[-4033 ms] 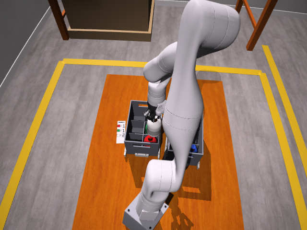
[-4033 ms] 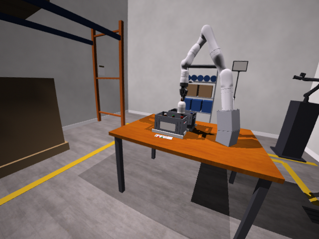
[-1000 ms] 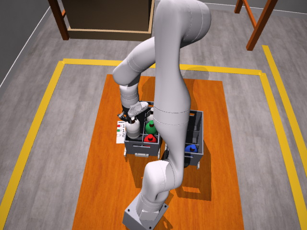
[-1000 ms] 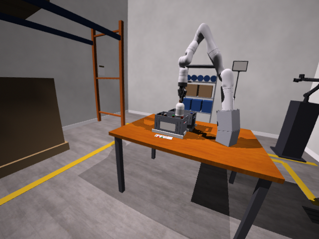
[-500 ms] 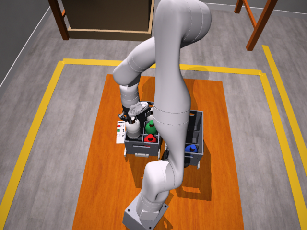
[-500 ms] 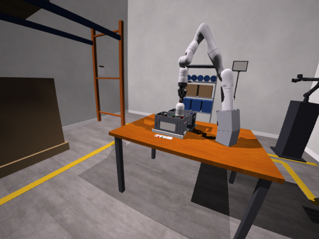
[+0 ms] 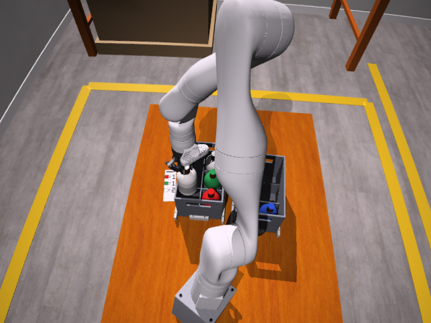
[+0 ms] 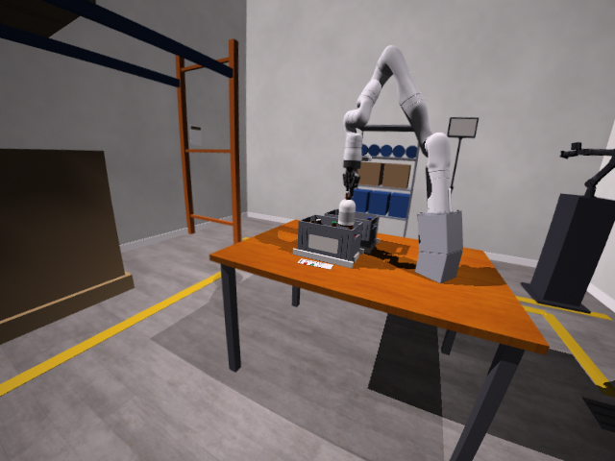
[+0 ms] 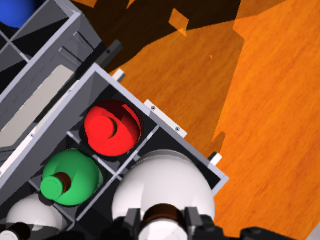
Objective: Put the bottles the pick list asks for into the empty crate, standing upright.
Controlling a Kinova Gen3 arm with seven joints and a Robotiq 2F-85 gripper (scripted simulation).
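Over the paper-side crate, claw is gripping a white bottle

Above that crate, the claw is closing most of the way, pinching the neck of an upright white bottle over a corner compartment. Inside the crate, a red bottle, a green bottle and another white bottle are standing in one row. Beside it, the paper strip is listing red 1, green 1, white 2. Across from the strip, the other crate is holding a blue bottle.

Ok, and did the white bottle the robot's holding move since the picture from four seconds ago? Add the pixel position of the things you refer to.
Yes. The white bottle (image 7: 187, 181) (image 8: 346, 212) (image 9: 162, 185) moved left in the top view, toward the pick list (image 7: 169, 195) (image 8: 315, 263).
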